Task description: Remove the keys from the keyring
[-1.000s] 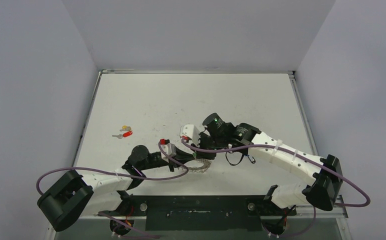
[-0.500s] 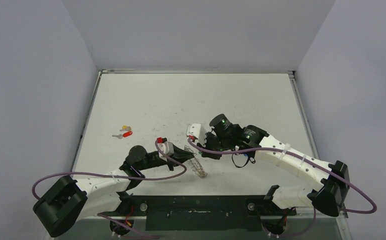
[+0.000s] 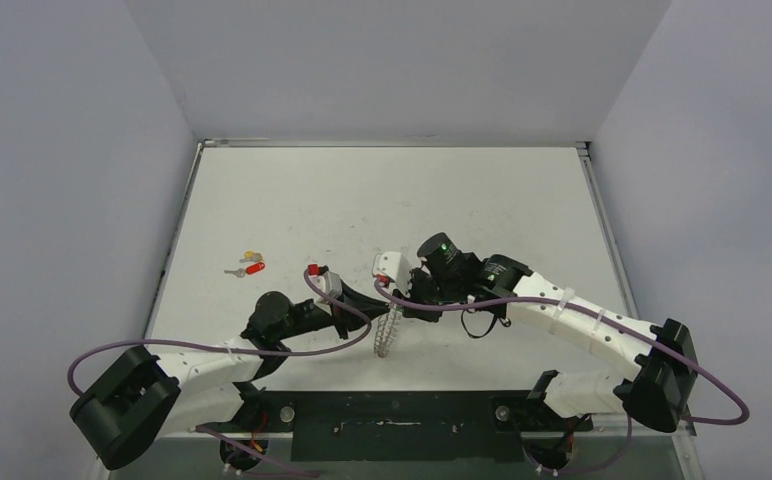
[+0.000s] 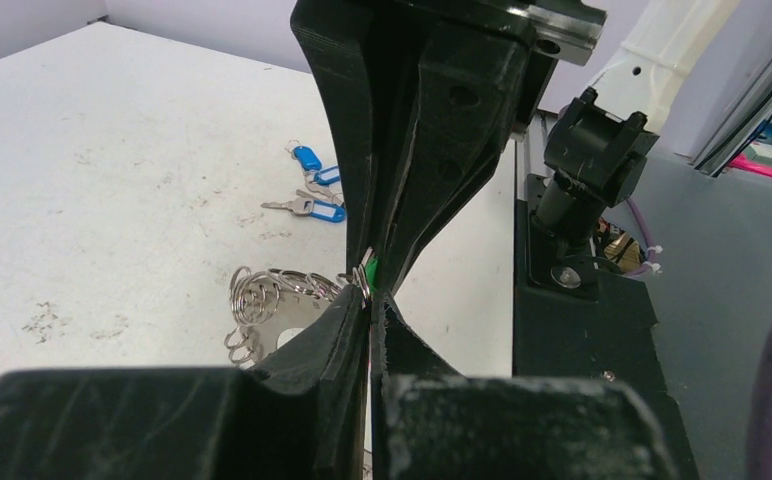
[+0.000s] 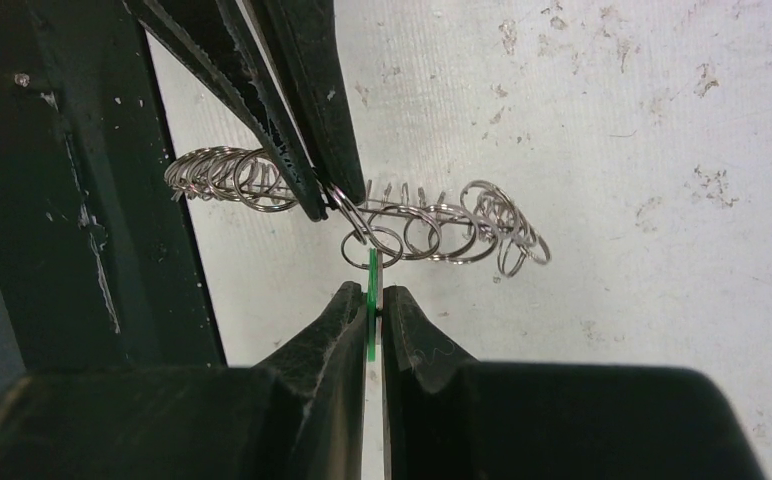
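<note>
Over at the left of the table (image 3: pixel 362 190), the red- and yellow-tagged keys (image 3: pixel 250 264) are lying loose, well apart from everything else, so that part is looking finished. Moving right, the left gripper (image 4: pixel 370 300) is pinching shut on one of the little wire loops, holding the keyring (image 3: pixel 390 332) up on edge near the middle of the table, toward the near side. Right against it, the right gripper (image 5: pixel 374 290) is clamping its fingers flat on the green tag of the green-tagged key (image 5: pixel 373 268), with only a thin green sliver showing between them. That key is hanging from a small loop just beside the left fingertips, so I'd say it is not yet off: the two arms are meeting tip to tip, and working it free is the part left. Farther right, the blue-tagged keys (image 4: pixel 314 190) are lying on the table, off the ring. The other loops in view are looking bare.
</note>
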Tool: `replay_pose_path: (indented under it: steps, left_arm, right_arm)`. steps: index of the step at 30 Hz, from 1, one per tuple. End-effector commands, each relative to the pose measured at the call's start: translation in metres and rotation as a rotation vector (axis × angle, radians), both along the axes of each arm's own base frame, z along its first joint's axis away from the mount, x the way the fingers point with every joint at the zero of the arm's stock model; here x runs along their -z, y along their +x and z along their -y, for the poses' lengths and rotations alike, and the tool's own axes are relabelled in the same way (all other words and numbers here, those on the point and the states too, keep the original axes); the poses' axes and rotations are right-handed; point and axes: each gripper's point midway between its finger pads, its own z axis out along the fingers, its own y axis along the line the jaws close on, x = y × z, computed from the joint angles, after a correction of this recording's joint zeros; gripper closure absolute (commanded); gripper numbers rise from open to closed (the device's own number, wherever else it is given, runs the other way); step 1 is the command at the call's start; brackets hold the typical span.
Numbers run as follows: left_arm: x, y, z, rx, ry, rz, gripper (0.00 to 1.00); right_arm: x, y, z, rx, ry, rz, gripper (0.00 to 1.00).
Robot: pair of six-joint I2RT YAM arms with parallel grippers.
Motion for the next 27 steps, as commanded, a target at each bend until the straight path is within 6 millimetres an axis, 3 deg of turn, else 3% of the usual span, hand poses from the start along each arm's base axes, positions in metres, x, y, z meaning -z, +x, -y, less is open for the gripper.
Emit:
replay_pose_path:
  steps: [1,9,22,27]
  left_arm:
    - [-0.033,-0.003,0.0,0.022,-0.117,0.055,1.0]
    - [-0.036,-0.022,0.002,0.142,-0.109,0.082,1.0]
    - [-0.023,-0.045,0.008,0.319,-0.026,0.078,1.0]
    - [-0.015,-0.045,0.01,0.339,0.012,0.06,1.0]
  right_arm:
    - [0.001,0.007,-0.008,0.018,0.029,0.029,1.0]
    - [-0.003,0.019,-0.002,0.054,0.027,0.075,1.0]
    - [-0.032,0.027,0.004,0.068,0.064,0.144,1.0]
    - [-0.044,0.023,0.001,0.04,0.086,0.146,1.0]
